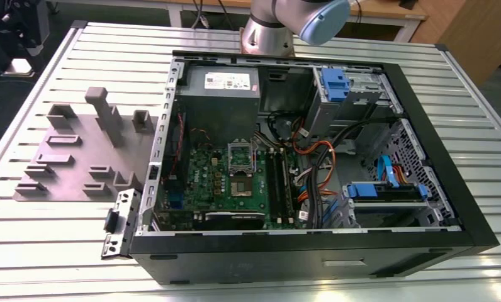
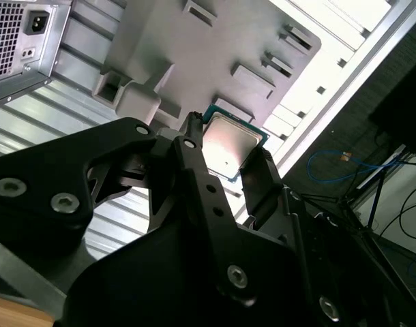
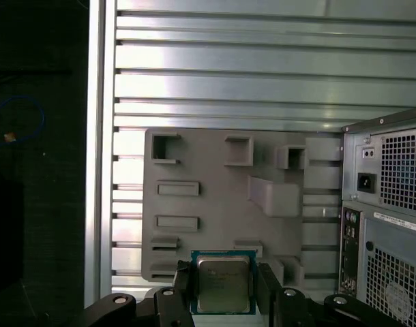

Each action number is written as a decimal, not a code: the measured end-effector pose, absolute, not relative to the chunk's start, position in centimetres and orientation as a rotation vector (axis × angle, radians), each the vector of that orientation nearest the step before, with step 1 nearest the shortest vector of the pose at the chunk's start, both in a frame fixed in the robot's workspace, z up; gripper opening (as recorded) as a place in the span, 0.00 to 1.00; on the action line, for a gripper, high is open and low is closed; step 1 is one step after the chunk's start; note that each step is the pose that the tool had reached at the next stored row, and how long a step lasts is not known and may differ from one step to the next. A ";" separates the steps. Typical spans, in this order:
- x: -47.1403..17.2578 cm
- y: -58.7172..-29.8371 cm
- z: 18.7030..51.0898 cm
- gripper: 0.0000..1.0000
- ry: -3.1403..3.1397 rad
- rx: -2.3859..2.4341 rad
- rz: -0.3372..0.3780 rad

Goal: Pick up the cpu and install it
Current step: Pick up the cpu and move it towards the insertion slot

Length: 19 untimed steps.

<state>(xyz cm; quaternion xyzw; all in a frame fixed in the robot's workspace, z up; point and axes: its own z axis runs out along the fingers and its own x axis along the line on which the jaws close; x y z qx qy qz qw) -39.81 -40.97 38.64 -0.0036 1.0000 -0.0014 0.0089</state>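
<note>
The cpu (image 3: 224, 285) is a small square chip with a silver-grey top and a thin teal rim. It sits between the two black fingers (image 3: 183, 291) of my gripper (image 3: 225, 294), which is shut on its opposite edges. In the second wrist view the cpu (image 2: 230, 142) is likewise pinched by the gripper (image 2: 228, 160). Held in the air, the chip hangs well above the grey moulded fixture plate (image 3: 215, 204) beside the computer case. In the exterior view, the motherboard's socket (image 1: 241, 186) lies inside the open case, with its silver metal frame (image 1: 240, 155) next to it.
The open black computer case (image 1: 309, 248) lies on a slatted aluminium table (image 1: 49, 251), with cables, blue drive brackets (image 1: 385, 190) and a power supply (image 1: 219, 80) inside. The fixture plate (image 1: 78, 157) lies at the exterior view's left. The arm's base (image 1: 272, 31) stands behind the case.
</note>
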 end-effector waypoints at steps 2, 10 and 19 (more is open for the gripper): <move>-39.8 -41.0 38.6 0.47 3.124 -0.011 -0.004; -39.6 -41.0 38.6 0.47 3.124 -0.011 -0.004; -39.4 -41.0 38.6 0.47 3.124 -0.011 -0.004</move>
